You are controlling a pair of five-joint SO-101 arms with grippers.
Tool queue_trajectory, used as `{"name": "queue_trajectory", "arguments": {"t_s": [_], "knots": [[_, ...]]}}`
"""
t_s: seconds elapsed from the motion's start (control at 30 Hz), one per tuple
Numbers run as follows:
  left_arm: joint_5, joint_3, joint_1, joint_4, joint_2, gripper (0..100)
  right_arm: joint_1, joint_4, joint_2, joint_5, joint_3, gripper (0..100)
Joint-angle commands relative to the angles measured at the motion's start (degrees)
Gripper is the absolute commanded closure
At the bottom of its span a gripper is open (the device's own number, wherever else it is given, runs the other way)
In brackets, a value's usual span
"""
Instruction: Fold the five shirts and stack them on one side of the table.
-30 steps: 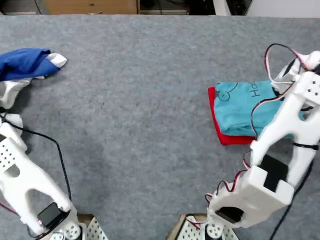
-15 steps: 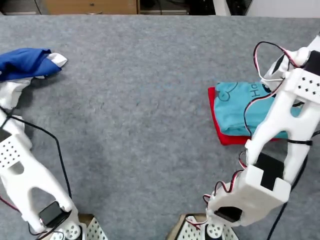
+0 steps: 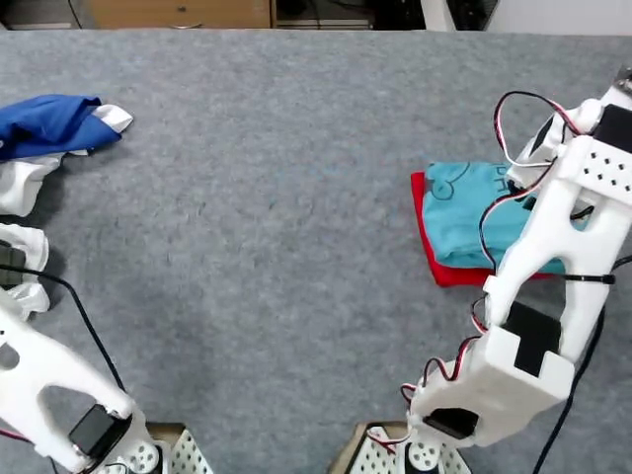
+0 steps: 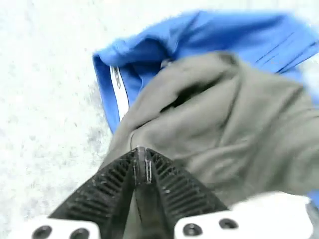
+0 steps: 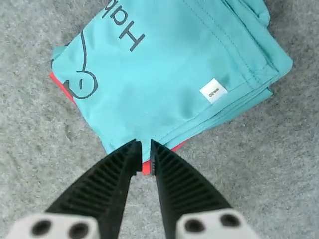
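Teal shirt [image 3: 462,212] lies atop red shirt [image 3: 423,237], long axis side-to-side.

- A grey felt table [image 3: 296,197] spans the whole high view, evenly lit, with only soft shadows on its nap.
- Beyond its far edge stands a light-brown wooden drawer front [image 3: 128,12] bearing a small dark mark.
- Next along that edge is a dark recess [image 3: 346,12], too dim to make out, then a white panel [image 3: 553,15] at the far right corner.
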Motion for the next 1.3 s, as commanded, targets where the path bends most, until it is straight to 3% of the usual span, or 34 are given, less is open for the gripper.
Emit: {"name": "queue_trajectory", "arguments": {"t_s": [0.0,0.1,0.17,0.3,0.43,0.63,0.97,1.27], "knots": [[0.0,-0.09,-0.26,-1.93,2.42,88,-1.1,0.62,-3.47,0.0,-0.04,94.7],[0.09,-0.18,-0.53,-1.85,6.2,74,-1.1,0.7,-3.47,0.0,-0.04,94.7],[-0.35,-0.18,-0.62,-2.11,7.69,71,-1.1,0.7,-3.47,0.0,-0.04,94.7],[-0.35,-0.26,-0.18,-2.37,9.54,79,-1.1,0.7,-3.47,0.0,-0.04,94.7],[-0.35,-0.35,-0.18,-2.37,9.1,98,-1.01,0.79,-3.47,0.0,-0.04,94.7],[0.09,-4.75,-0.18,1.41,6.55,98,-1.01,0.79,-3.47,0.0,0.04,94.7],[0.09,-4.48,2.46,11.78,-16.66,98,-1.01,0.88,-3.47,0.0,0.04,94.7],[0.18,-4.48,7.74,11.69,-28.97,98,-1.01,0.88,-3.3,0.0,0.04,94.7]]}}
